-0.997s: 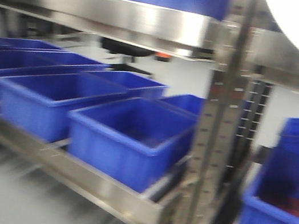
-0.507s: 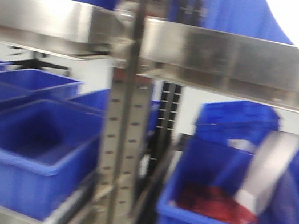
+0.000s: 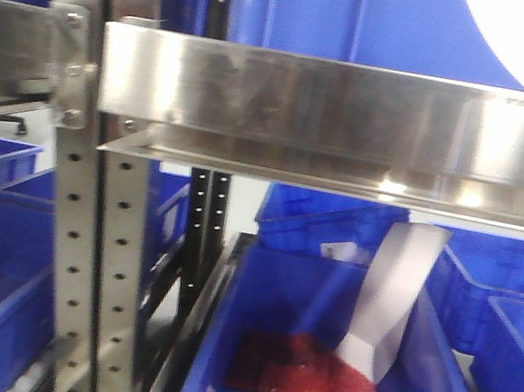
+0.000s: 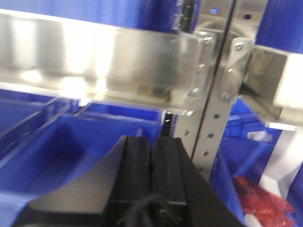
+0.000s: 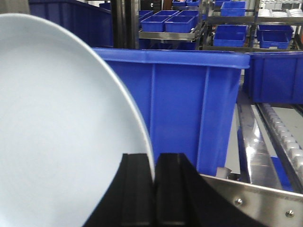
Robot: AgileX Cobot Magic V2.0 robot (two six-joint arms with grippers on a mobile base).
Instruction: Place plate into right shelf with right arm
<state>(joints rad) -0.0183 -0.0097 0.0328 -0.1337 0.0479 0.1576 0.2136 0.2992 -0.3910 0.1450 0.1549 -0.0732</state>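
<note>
My right gripper (image 5: 154, 163) has the plate (image 5: 61, 127) by its rim. The two fingers are closed to a narrow slot, and the plate's edge runs down into that slot. The rest of the plate spreads up and to the left of the gripper, with its pale face turned toward my wrist camera, so the weight hangs to one side of the grip. In the front view the plate is only a white patch in the top right corner, held above the steel front rail of the right shelf (image 3: 309, 103).

What matters for the coming move is what lies ahead of the plate. Straight past its rim stands a tall blue bin (image 5: 189, 104) on that shelf level, and the steel rail passes just below and to the right of my fingers. I judge that the plate must go forward over the rail and that the gap to the bin's wall is tight. I cannot tell how much free room there is beside the bin.

My left gripper (image 4: 151, 156) has its fingers pressed together with nothing between them. It is low in front of the perforated post (image 4: 213, 118), well apart from the plate. The right arm is the one placed for this move.
</note>
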